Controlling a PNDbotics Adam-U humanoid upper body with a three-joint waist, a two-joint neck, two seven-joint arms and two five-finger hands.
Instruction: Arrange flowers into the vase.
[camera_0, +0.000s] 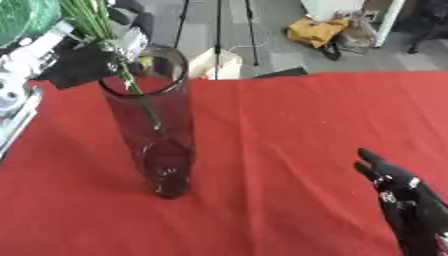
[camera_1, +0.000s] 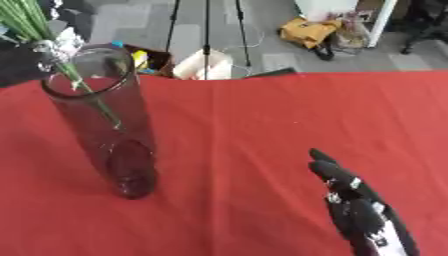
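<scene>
Looking steeply down from head height, close over a red table (camera_0: 289, 125), facing outward toward the far floor. Set side by side, so nearly alike: both catching the tall glass vase (camera_0: 153, 140) at left and the right hand (camera_1: 359, 210) low at right

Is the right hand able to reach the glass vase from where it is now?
Probably yes. The right hand rests open near the lower right, and only bare red tablecloth lies between it and the glass vase. The left hand already holds green stems in the vase mouth.
</scene>
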